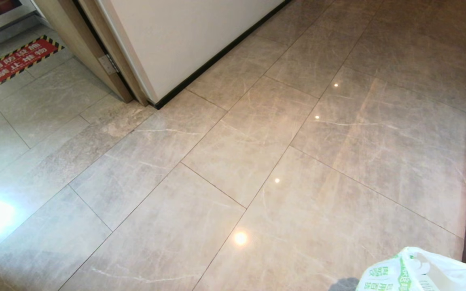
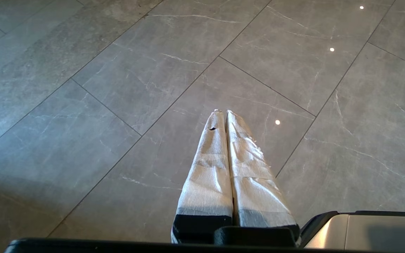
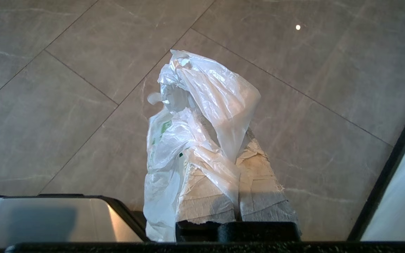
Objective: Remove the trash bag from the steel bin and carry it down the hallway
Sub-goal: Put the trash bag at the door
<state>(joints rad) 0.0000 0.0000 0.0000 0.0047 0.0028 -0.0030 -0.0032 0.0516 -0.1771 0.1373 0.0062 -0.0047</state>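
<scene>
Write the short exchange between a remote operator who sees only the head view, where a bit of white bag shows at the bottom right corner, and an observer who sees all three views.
Operator: I see only a corner of the trash bag. Is it held?
Observer: Yes. The right gripper is shut on it, and the plastic drapes over its taped fingers.
Operator: And the left gripper? It is outside my view.
Observer: It is shut and empty, pointing over bare floor tiles.
</scene>
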